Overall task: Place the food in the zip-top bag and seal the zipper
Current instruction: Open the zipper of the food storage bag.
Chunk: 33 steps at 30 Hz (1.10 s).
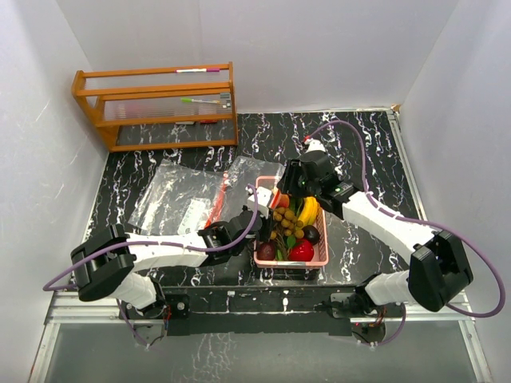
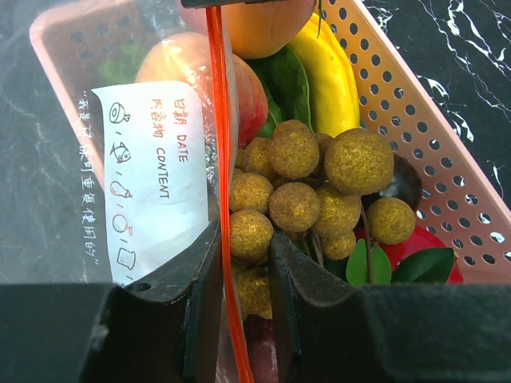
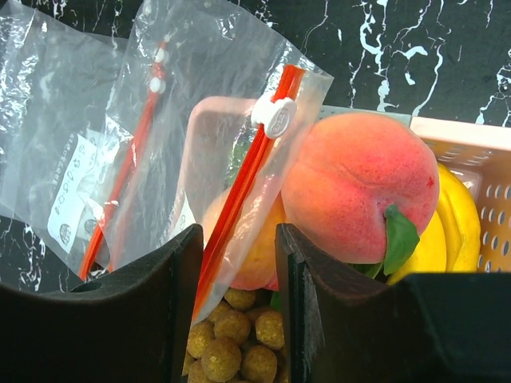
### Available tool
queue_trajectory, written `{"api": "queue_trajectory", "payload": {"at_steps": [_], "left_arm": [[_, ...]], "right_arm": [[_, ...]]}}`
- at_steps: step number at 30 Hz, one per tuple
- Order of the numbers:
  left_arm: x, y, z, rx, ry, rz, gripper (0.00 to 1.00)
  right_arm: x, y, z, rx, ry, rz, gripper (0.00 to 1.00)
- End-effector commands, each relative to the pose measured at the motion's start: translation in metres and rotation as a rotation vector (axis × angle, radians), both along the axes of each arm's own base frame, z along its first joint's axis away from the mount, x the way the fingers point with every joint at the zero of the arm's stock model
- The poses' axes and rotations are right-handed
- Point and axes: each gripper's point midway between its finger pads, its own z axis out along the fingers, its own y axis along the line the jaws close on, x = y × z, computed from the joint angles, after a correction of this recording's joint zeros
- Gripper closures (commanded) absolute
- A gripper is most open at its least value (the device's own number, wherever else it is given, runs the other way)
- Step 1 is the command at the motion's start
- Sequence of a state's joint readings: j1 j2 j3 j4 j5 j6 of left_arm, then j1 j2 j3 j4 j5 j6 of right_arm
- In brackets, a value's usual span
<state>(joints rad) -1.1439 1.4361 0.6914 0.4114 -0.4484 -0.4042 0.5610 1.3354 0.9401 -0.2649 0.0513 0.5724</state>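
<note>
As I watch, clear zip-top plastic bag (image 2: 152,183) draped over rim of pink perforated basket (image 2: 431,152), left gripper (image 2: 243,239) and right gripper (image 3: 238,235) astride its orange zipper strip (image 2: 217,120), jaws apart.

Top view: a fixed camera high above and behind the two arms looks steeply down on the whole bench (image 1: 371,155). The arm bases (image 1: 168,307) run along the bottom edge, and the pink basket (image 1: 315,262) sits small at centre.

Left wrist view: very close, looking past the left hand (image 2: 245,239) at bottom centre into the basket.

Right wrist view: equally close, looking past the right hand (image 3: 238,235) at bottom, over the basket's corner to the bench beyond.

All three share the basket and the orange zipper strip (image 2: 217,120) of the zip-top bag (image 3: 223,56).
</note>
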Motion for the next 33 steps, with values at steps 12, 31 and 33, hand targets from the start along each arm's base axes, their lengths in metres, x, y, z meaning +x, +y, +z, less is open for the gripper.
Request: {"api": "queue_trajectory", "payload": {"at_steps": [12,31,33], "left_arm": [[-0.001,0.004,0.021,-0.032,-0.03,0.012,0.83],[-0.022,0.01,0.049,-0.135,-0.027,-0.081,0.6],[-0.027,0.015,0.059,-0.151,-0.048,-0.104,0.51]], "right_arm": [[0.005,-0.013,0.019,-0.037,-0.064,-0.05,0.62],[-0.016,0.003,0.02,0.086,-0.107,0.067,0.92],[-0.02,0.008,0.028,0.126,-0.135,0.098,0.92]]}}
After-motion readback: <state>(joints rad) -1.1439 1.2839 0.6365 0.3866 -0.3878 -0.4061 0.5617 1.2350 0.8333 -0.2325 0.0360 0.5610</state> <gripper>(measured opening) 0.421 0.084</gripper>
